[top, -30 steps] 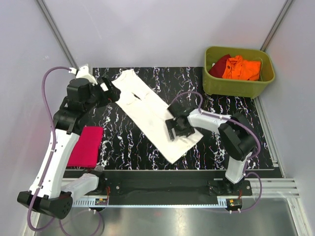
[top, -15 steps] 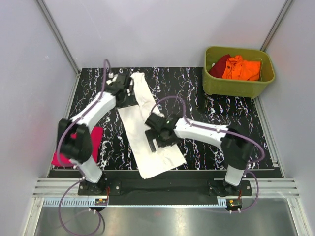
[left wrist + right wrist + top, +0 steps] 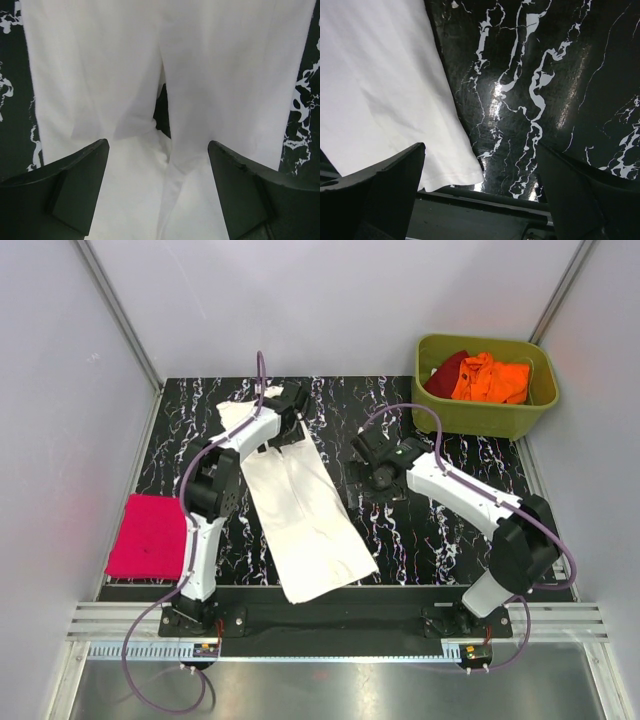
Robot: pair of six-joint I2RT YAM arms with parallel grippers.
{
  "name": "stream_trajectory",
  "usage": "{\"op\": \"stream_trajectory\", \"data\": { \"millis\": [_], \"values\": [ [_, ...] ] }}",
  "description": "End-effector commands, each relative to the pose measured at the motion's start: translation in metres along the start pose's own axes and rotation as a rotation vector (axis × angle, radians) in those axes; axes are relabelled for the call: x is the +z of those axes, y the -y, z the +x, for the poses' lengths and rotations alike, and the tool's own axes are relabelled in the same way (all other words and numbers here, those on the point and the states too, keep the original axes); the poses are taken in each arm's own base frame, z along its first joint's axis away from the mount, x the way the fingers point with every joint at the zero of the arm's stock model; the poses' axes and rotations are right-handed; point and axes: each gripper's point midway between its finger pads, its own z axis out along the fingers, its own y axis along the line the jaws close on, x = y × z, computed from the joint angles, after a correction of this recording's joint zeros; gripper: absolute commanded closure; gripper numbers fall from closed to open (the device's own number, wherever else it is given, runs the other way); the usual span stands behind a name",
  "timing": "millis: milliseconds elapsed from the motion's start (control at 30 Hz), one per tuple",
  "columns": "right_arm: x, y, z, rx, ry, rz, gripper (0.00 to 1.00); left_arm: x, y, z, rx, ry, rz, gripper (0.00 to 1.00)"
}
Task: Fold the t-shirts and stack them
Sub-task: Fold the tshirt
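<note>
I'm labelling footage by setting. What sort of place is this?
Likely a lab test cell: plain white panel walls, a black marbled table with robot arms bolted on, an olive tub of shirts.

White t-shirt (image 3: 300, 505): far end covered by left gripper (image 3: 289, 400) in top view. Cut by top and bottom edges in left wrist view, by left and top edges in right wrist view.
Dark patch (image 3: 161, 112) between cloth flaps: print or table, cannot tell.
Orange t-shirt (image 3: 490, 380), dark red t-shirt (image 3: 447, 370): bunched, lower parts hidden by tub (image 3: 480, 420) wall.
Magenta t-shirt (image 3: 150, 535): right edge partly behind left arm (image 3: 205, 520).
Wrist views: fingers (image 3: 75, 185) cut by bottom edge.
</note>
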Motion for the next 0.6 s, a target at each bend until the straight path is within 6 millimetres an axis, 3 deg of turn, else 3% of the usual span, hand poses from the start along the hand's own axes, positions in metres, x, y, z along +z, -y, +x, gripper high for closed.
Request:
{"op": "stream_trajectory", "data": {
  "millis": [0,67,267,333,367,567],
  "values": [
    [0.0,0.012,-0.003,0.009,0.004,-0.012,0.0,0.006,0.016,-0.015,-0.081,0.028,0.003,0.13],
    [0.004,0.022,-0.007,0.03,0.0,-0.007,0.0,0.023,0.028,0.002,-0.066,-0.047,0.036,0.14],
    [0.007,0.043,-0.025,0.058,0.022,0.007,0.0,0.054,0.07,0.025,-0.054,-0.226,0.216,0.19],
    [0.009,0.049,-0.031,0.069,0.026,0.011,0.0,0.056,0.078,0.023,0.01,-0.227,0.23,0.21],
    [0.013,0.05,-0.032,0.071,0.02,0.009,0.0,0.054,0.096,0.019,0.022,-0.224,0.294,0.21],
    [0.026,0.051,-0.034,0.107,-0.009,-0.019,0.0,0.034,0.149,0.01,0.099,-0.187,0.552,0.22]
  ]
}}
